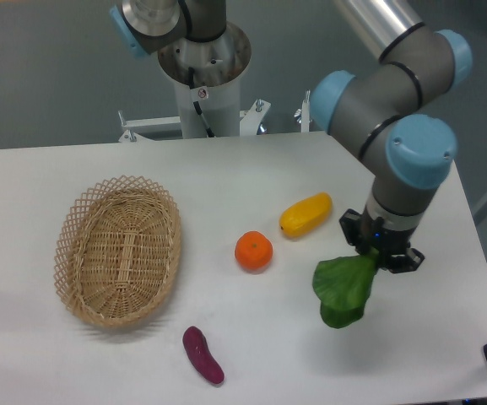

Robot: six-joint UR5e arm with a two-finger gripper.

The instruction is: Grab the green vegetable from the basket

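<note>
The green vegetable (343, 291) has broad bright green leaves and hangs from my gripper (384, 256) above the table, at the right side. The gripper is shut on its stalk end, which is hidden between the fingers. The wicker basket (117, 250) lies on the left of the table, far from the gripper, and nothing is in it.
An orange (253, 251) sits mid-table, a yellow oblong fruit (305, 214) just right of it, close to the gripper. A purple eggplant-like piece (202, 355) lies near the front edge. The arm's base column (203, 76) stands behind the table. The table's right edge is near the gripper.
</note>
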